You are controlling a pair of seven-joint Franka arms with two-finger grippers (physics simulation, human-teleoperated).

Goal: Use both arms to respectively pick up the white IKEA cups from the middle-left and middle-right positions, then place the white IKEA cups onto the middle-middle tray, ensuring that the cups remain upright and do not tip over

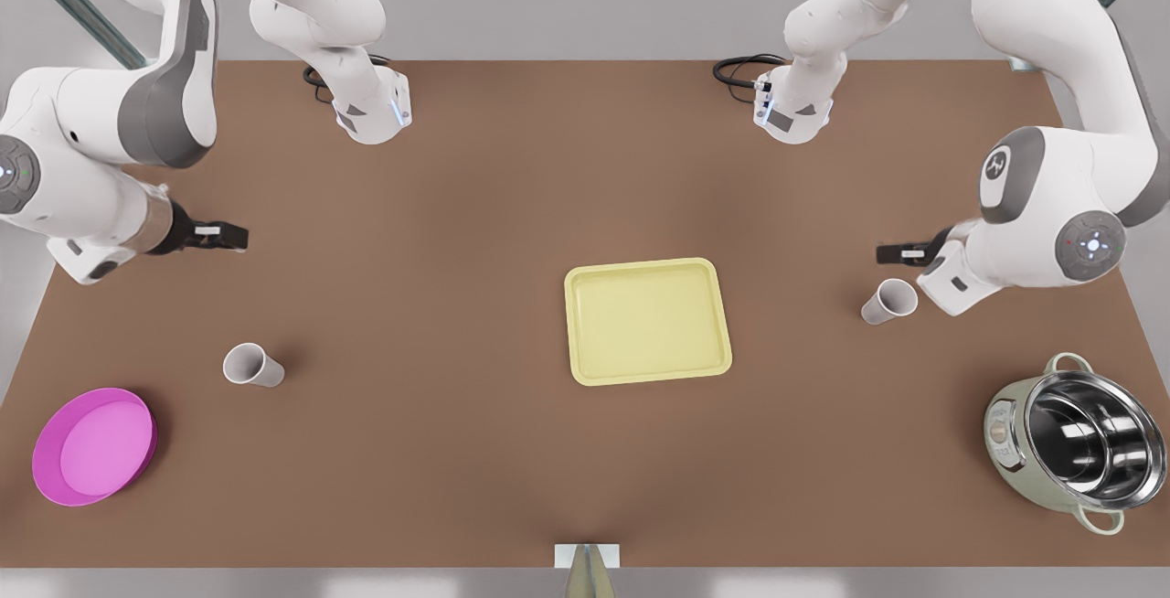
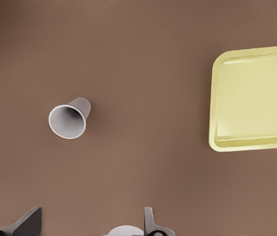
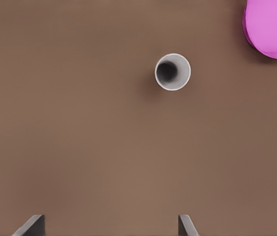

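Note:
Two white IKEA cups stand upright on the brown table. One cup (image 1: 252,365) is at the front view's left, and it is seen from above as cup (image 3: 172,72) in the right wrist view. My right gripper (image 1: 239,237) (image 3: 109,220) hovers open behind it, well apart. The other cup (image 1: 888,301) (image 2: 69,120) stands at the front view's right. My left gripper (image 1: 885,253) (image 2: 91,215) hangs open just behind that cup, not touching it. The pale yellow tray (image 1: 647,379) (image 2: 254,98) lies between the cups with nothing on it.
A round pink bowl (image 1: 91,444) (image 3: 271,27) sits near the front-left corner, in front of the left-hand cup. A steel pot with pale green handles (image 1: 1074,441) stands at the front right. Arm links (image 1: 370,109) (image 1: 793,109) hang over the table's far edge.

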